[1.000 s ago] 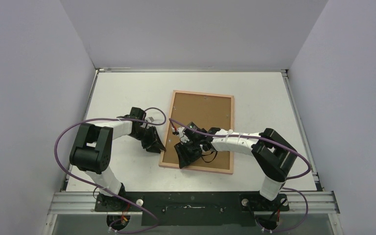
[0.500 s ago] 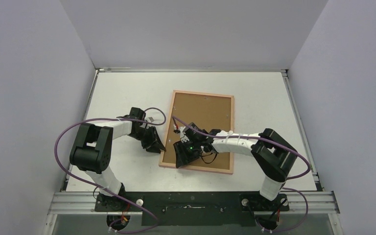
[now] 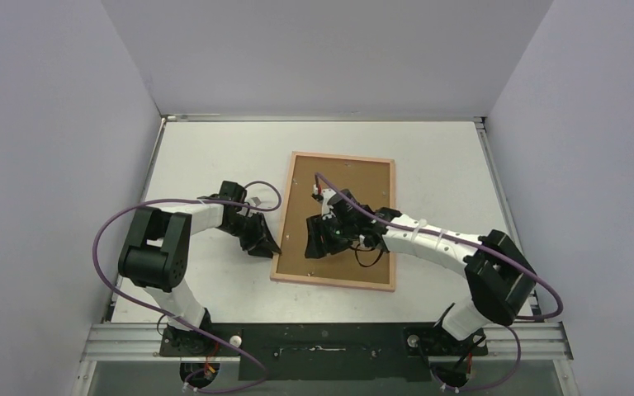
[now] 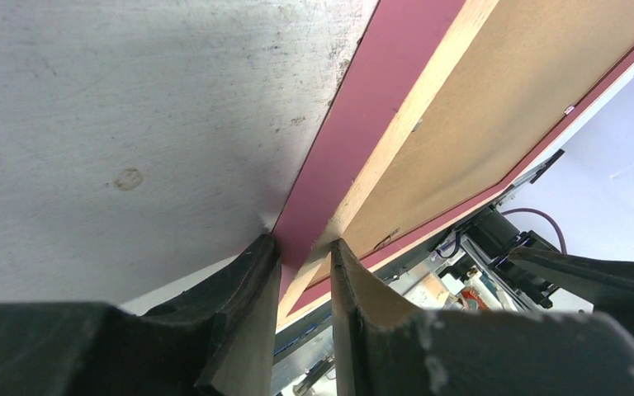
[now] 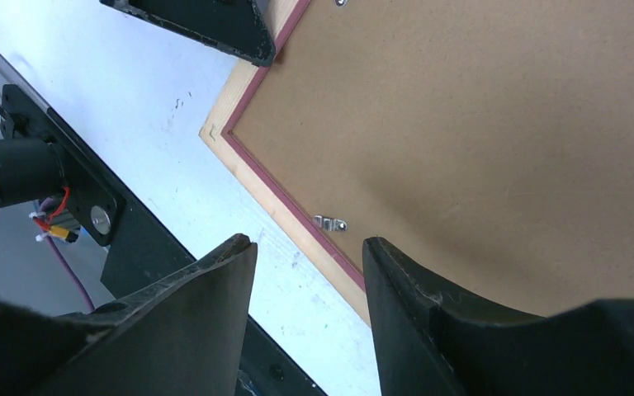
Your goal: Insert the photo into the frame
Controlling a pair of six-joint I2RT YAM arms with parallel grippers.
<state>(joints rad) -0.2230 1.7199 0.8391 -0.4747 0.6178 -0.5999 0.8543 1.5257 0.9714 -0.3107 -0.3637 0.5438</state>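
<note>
While the frame (image 3: 333, 282) lies face down on the white table (image 3: 206, 157), its pale wood back turned up and the brown backing board (image 3: 355, 186) filling its opening, both arms reach in toward its left half; the left hand (image 4: 304, 246) sits at the frame's left rail, near the near-left corner, and its two fingers are drawn in on that rail, one against the pink outer side and the other on the pale wood back, so it is pinching the frame's edge; whether that edge is raised off the table I cannot tell; the right hand (image 5: 307, 245) hangs over the left part of the backing board, near the left hand, its fingers spread apart with nothing between them; in the right wrist view the board, the thin pink lip and the wood rail pass beneath those fingers, with a small metal turn clip (image 5: 330, 223) lying on the board just beside the near rail; the frame's near-left corner shows there too, with the dark tip of the left hand just beside it on the left rail.
</note>
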